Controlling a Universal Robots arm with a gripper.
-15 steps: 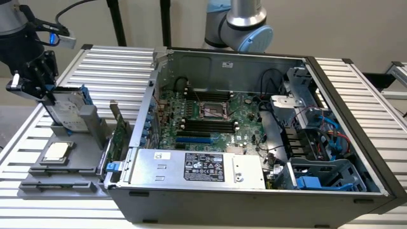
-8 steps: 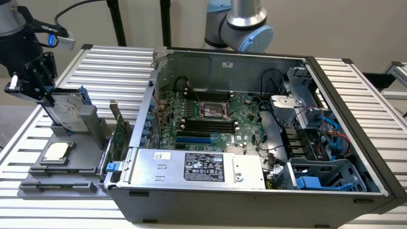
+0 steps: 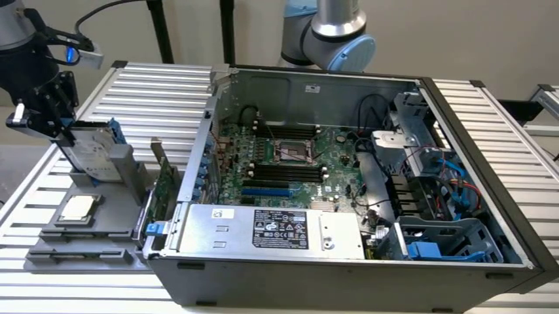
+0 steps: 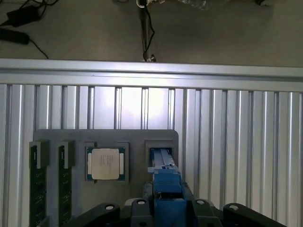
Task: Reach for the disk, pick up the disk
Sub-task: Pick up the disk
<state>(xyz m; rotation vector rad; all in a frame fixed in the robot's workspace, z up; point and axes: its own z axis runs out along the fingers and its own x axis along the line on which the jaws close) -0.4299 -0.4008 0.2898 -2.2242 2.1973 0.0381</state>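
grip sits at the top edge: the black gripper [image 3: 70, 134] [image 4: 165, 201] is clamped on the disk [image 3: 94, 154] [image 4: 163, 163], a flat silver-grey metal hard drive in a bright blue plastic frame. the disk stands on edge in a slot of the grey plastic fixture [image 3: 122, 173] [image 4: 137, 138], at the exterior view's left of the open dark computer case [image 3: 349, 278]. its long axis runs straight down from the gripper into the slot.

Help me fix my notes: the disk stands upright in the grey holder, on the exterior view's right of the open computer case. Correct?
Not quite. The disk stands upright in the grey holder, but on the exterior view's left of the open computer case, not its right; the exterior view shows it.
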